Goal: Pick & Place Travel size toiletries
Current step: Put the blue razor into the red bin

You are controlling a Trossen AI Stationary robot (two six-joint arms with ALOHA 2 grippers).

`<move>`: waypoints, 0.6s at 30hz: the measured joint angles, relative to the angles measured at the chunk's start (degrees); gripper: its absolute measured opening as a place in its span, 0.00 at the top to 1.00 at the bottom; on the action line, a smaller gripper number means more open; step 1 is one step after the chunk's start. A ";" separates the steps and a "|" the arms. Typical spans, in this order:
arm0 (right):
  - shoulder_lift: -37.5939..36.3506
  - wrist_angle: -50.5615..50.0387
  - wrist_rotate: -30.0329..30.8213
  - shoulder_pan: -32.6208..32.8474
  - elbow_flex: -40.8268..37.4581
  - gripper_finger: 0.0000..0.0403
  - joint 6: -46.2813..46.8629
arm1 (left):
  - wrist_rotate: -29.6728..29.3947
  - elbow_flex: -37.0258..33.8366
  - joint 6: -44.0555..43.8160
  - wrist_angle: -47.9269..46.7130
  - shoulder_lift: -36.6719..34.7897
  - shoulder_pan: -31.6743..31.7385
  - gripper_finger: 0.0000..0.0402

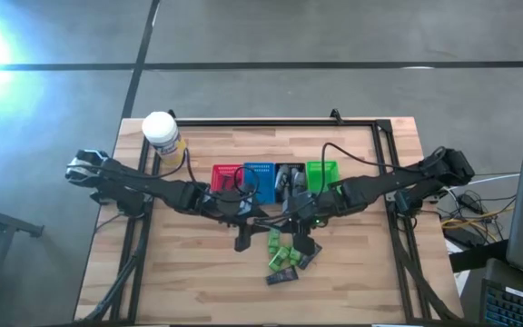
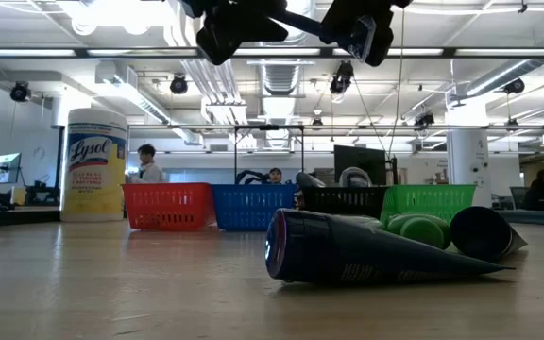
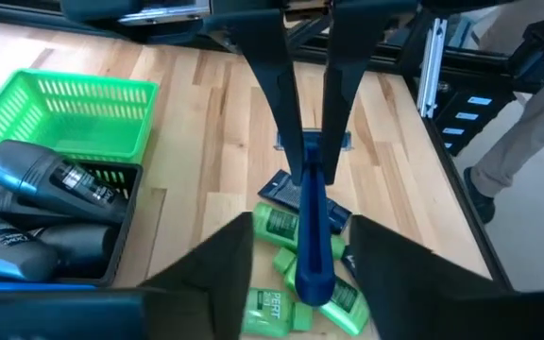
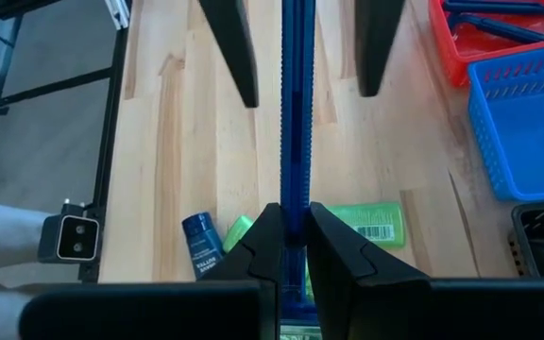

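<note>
My right gripper (image 4: 294, 222) is shut on a thin dark blue stick (image 4: 296, 104) and holds it above the table's middle; it also shows in the high view (image 1: 287, 221). My left gripper (image 3: 300, 227) faces it, open, also seen from above (image 1: 266, 221). Its fingers (image 4: 234, 47) stand on either side of the stick's free end (image 3: 314, 279) without touching it. Below them lies a pile of toiletries (image 1: 284, 259): bright green bottles (image 3: 277, 227), a dark blue tube (image 4: 201, 241) and a second dark tube. A dark tube (image 2: 366, 250) lies on its side in the low view. My right gripper pinches one end of the stick (image 4: 294, 210) between its two fingers. The fingers slant down from the table's right side and lie along the stick. The stick runs straight out past the fingertips toward my left gripper, lifted clear above the pile.
Red (image 1: 228, 175), blue (image 1: 259, 175), black (image 1: 289, 177) and green (image 1: 322, 173) baskets stand in a row behind the grippers. The black one holds grey tubes (image 3: 36, 175) and the red one dark sticks (image 4: 499, 19). A white-capped yellow jar (image 1: 162, 134) stands far left. A person's leg (image 3: 527, 123) shows off the table's front edge.
</note>
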 joint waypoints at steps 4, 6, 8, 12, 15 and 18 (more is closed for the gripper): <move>0.00 -0.05 -0.02 0.00 0.00 0.94 -0.03 | -0.34 0.00 0.04 0.46 0.00 0.08 0.48; 0.00 -0.06 -0.02 0.02 0.00 0.94 -0.05 | 0.04 0.00 -0.09 0.64 0.00 0.15 0.49; 0.00 -0.07 -0.02 0.02 0.00 0.94 -0.07 | 0.06 0.00 -0.12 0.40 0.00 0.15 0.52; -0.04 -0.05 -0.02 0.02 0.00 0.94 -0.17 | 1.26 0.00 -0.15 0.41 0.00 0.28 0.63; -0.07 -0.07 0.00 0.04 0.00 0.94 -0.18 | 1.55 0.00 -0.18 0.28 0.00 0.28 0.73; -0.07 -0.07 0.00 0.04 0.00 0.94 -0.20 | 1.89 0.00 -0.16 0.28 0.00 0.34 0.84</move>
